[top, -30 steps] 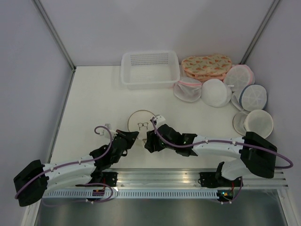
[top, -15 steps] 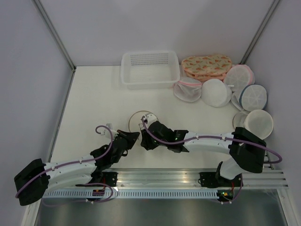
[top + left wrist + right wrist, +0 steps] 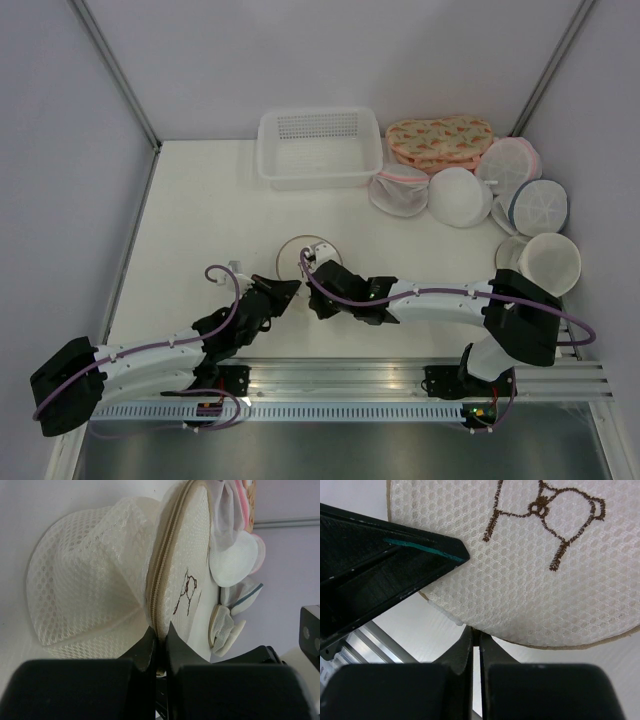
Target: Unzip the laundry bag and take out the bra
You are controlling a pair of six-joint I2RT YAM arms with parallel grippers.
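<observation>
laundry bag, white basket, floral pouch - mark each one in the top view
laundry bag [image 3: 297, 248], top external view, bare mesh face
white basket [image 3: 318, 176], top external view, near wall
floral pouch [image 3: 440, 135], top external view, middle of its top

top view: laundry bag near half hidden under left fingers and right fingers | right wrist view: its far rim cut off; thing pinched at its near rim untellable
</observation>
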